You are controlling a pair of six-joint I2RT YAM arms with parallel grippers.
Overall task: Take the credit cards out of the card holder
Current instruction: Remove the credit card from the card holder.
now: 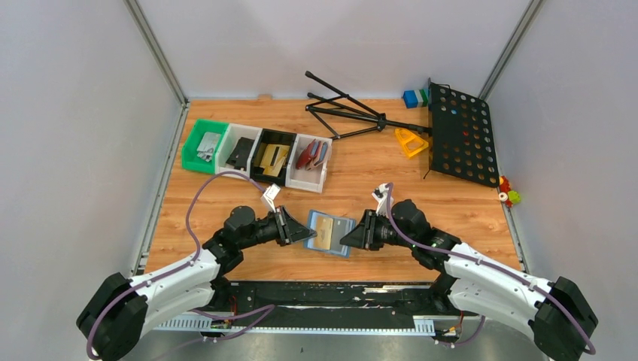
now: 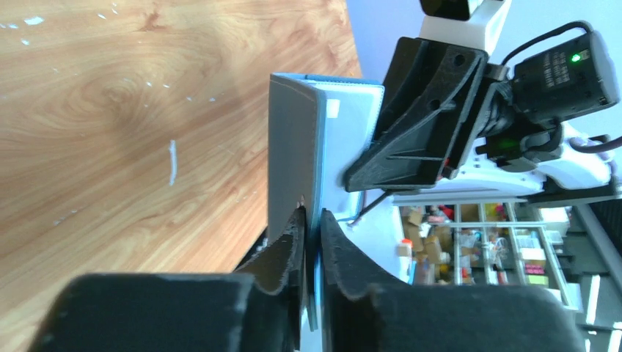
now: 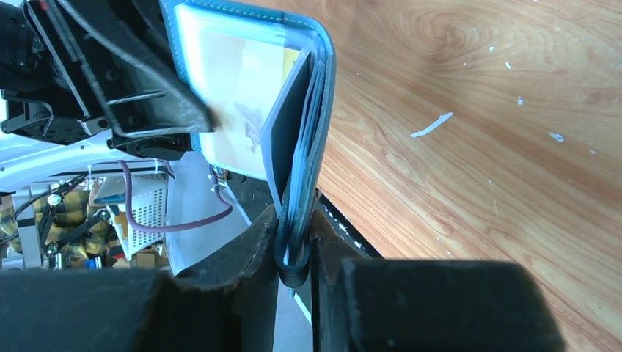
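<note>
The card holder (image 1: 331, 234), a slate-blue bifold wallet, is open between my two grippers near the front middle of the table. A gold-tan credit card (image 1: 324, 230) shows in its light blue inside. My left gripper (image 1: 307, 234) is shut on the wallet's left edge; in the left wrist view its jaws (image 2: 312, 218) pinch the grey-blue panel (image 2: 293, 147). My right gripper (image 1: 352, 238) is shut on the right edge; in the right wrist view the jaws (image 3: 295, 236) clamp the layered edge (image 3: 312, 139), and the gold card (image 3: 235, 95) lies behind a clear slot. A grey leaf (image 3: 286, 139) stands beside it; I cannot tell whether it is a card.
A row of bins stands at the back left: a green one (image 1: 203, 145), a white one (image 1: 241, 152), a black one (image 1: 272, 156) and a white one (image 1: 310, 162) holding a dark red and a bluish-grey wallet. A black folded music stand (image 1: 459, 134) and a yellow piece (image 1: 411, 141) lie at the back right.
</note>
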